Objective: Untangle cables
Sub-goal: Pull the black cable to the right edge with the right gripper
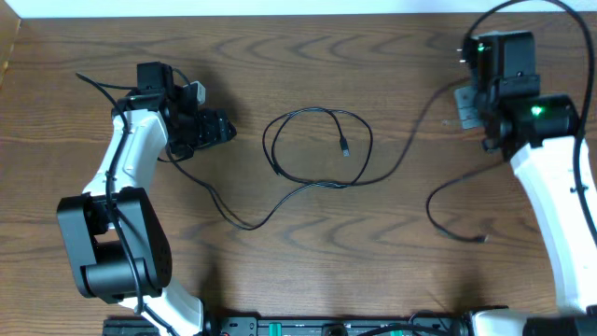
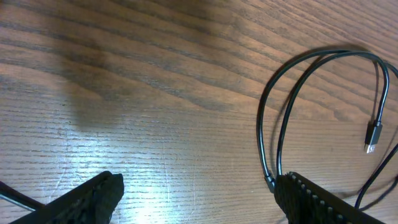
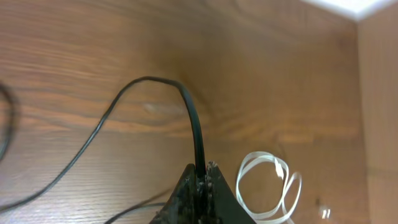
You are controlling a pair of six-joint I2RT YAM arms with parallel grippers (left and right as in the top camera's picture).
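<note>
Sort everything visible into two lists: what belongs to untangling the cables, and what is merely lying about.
Belongs: thin black cable snaking left from the loop; second thin black cable, pinched in the right hand; coiled thin white cable.
Lying about: brown wooden table; the robot's own thick black cord.

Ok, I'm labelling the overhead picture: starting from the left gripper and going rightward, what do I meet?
left gripper → looped black cable → loose black cable → right arm's white link. The right gripper overlaps that loose cable's span, so it is left out.
</note>
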